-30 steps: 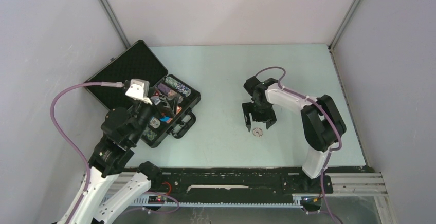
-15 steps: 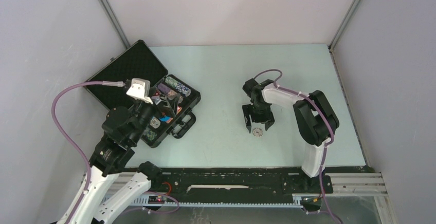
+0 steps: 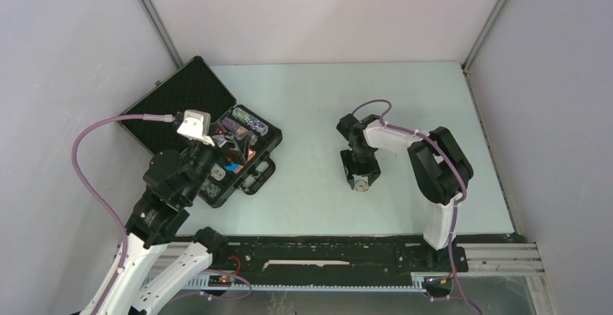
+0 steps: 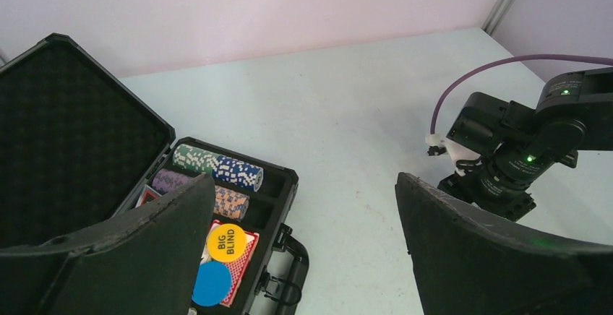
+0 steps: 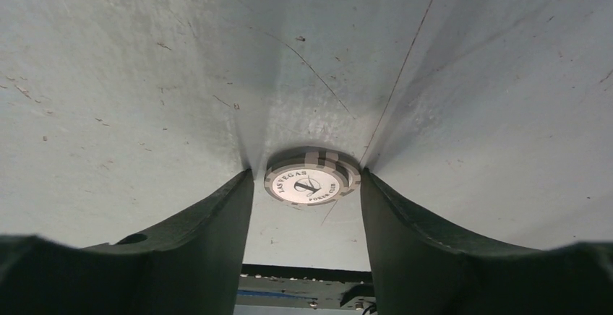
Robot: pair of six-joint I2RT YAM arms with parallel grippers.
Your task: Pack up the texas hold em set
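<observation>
"Grey-striped poker chip (image 5: 311, 178), where does it lie?"

"Flat on the pale desk (image 3: 311, 98), printed face up, reading LAS VEGAS POKER CLUB. It is well apart from the black case (image 4: 288, 186), off to that case's right."

"And the right tool (image 5: 305, 173)?"

"Pointed down over the chip and drawn in on it, with one finger against the rim on each side. The chip rests on the desk between them."

"The left tool (image 4: 303, 179)?"

"Spread as wide as it goes, with nothing in it, hanging above the near side of the case."

"What is in the case?"

"The lid lies open with its foam lining (image 4: 65, 134) showing. Chip rows (image 4: 217, 167) fill the far slots. A yellow BIG BLIND disc (image 4: 225, 242) and a blue disc (image 4: 211, 285) sit on red-backed cards (image 4: 248, 251)."
</observation>
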